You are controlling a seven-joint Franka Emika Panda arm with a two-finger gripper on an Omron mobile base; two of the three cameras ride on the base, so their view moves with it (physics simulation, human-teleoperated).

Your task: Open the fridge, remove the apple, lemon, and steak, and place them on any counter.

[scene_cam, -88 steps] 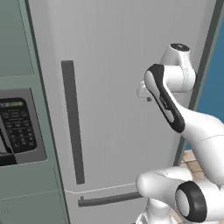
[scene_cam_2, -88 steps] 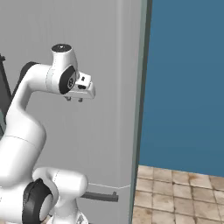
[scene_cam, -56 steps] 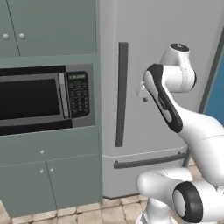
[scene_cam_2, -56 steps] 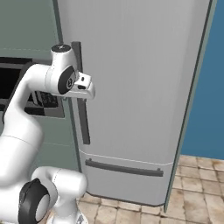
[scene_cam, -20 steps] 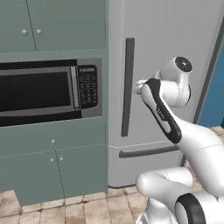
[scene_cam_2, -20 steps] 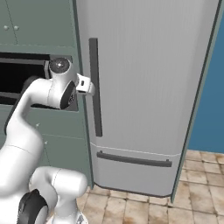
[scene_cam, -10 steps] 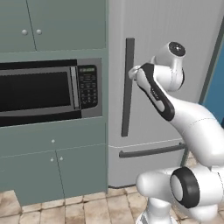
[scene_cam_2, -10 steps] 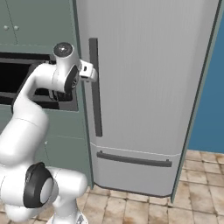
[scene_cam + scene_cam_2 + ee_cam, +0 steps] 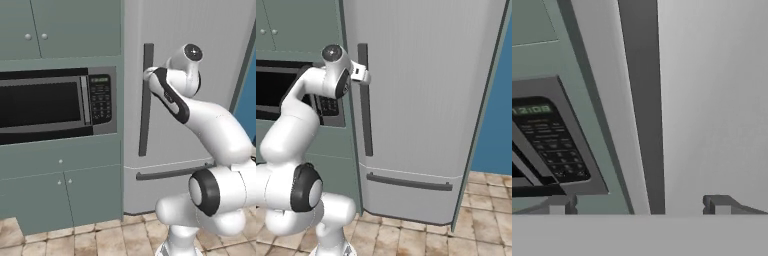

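Observation:
The tall light-grey fridge (image 9: 167,132) (image 9: 426,100) (image 9: 717,100) stands shut. Its long dark vertical handle (image 9: 145,112) (image 9: 365,117) (image 9: 641,100) runs down the door's left edge. My gripper (image 9: 149,74) (image 9: 363,75) (image 9: 639,205) is up at the handle's upper part, open. In the hand view the handle runs up between the two fingertips (image 9: 559,204), close ahead; whether they touch it I cannot tell. The apple, lemon and steak are hidden behind the shut door. The counter is out of view.
A grey-green cabinet (image 9: 60,185) with a built-in microwave (image 9: 50,105) (image 9: 276,87) (image 9: 552,145) adjoins the fridge on the left. A horizontal drawer handle (image 9: 170,172) (image 9: 408,182) crosses the fridge's lower part. A blue wall (image 9: 496,100) lies to the right, over a tiled floor (image 9: 481,220).
My gripper has moved up and to the left, from in front of the door onto the vertical handle. The base and the fridge have stayed put.

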